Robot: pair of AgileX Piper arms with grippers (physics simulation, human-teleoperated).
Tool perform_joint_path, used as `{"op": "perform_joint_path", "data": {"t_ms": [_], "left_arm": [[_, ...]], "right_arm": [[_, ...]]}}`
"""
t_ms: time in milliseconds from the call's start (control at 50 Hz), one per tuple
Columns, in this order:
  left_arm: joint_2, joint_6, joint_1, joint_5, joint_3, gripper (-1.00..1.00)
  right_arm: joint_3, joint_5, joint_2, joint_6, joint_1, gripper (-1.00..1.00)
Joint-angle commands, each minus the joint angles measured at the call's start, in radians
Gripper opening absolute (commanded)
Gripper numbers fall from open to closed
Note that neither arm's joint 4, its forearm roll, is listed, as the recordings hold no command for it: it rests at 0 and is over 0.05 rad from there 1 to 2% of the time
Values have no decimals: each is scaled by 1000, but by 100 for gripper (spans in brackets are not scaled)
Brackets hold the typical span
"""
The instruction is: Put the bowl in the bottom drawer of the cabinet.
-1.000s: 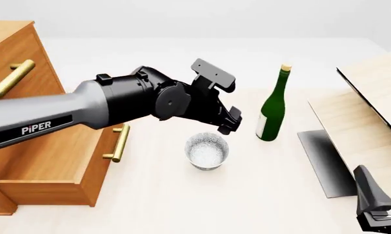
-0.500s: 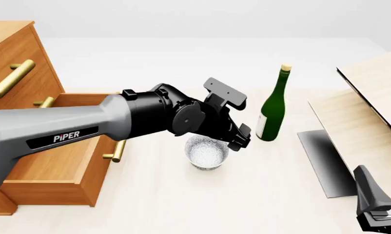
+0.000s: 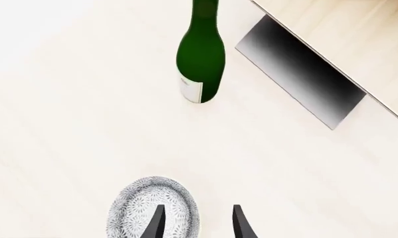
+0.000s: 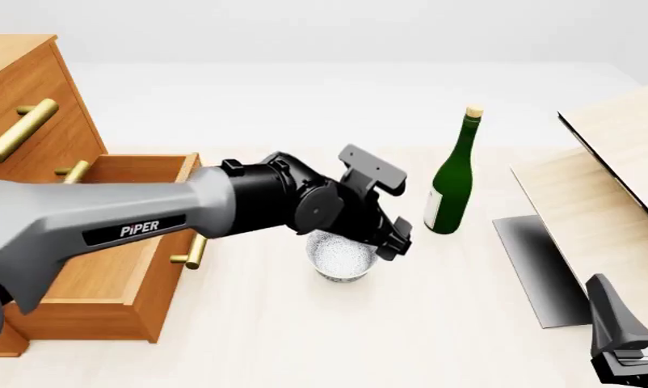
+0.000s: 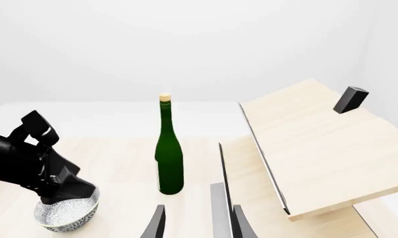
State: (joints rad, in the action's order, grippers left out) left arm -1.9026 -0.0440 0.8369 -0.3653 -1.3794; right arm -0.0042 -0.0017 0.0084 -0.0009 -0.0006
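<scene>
Centrally, the left pincer (image 4: 394,242), fingers parted, straddles the bowl's (image 4: 342,257) rim on the tabletop (image 4: 410,323); right pincer (image 5: 195,223) likewise parted.

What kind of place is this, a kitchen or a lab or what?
Probably neither: it looks like a simulated tabletop test scene. A pale table against a blank white backdrop holds only a wooden cabinet, a green bottle, a speckled bowl and a tilted wooden board with a dark panel.

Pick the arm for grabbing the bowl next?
Left. Its gripper already straddles the rim of the bowl, jaws open, beside the open bottom drawer. The right gripper sits far off.
</scene>
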Motion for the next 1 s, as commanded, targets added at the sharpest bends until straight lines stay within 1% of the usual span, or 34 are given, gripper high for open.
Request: {"op": "perform_joint_path", "data": {"t_ms": [20,120,220,580,700,740,1000], "left_arm": [[-25,-13,0,12,6,100],[-34,-20,3,19,7,100],[-46,-32,8,38,27,100],[-66,-47,5,36,24,100],[-78,-58,6,63,43,100],[-76,-58,4,52,36,100],[-103,-72,1,63,34,100]], "right_arm": [[0,0,0,0,0,100],[0,0,0,0,0,100],[0,0,0,0,0,100],[0,0,0,0,0,100],[0,0,0,0,0,100],[0,0,0,0,0,100],[0,0,0,0,0,100]]}}
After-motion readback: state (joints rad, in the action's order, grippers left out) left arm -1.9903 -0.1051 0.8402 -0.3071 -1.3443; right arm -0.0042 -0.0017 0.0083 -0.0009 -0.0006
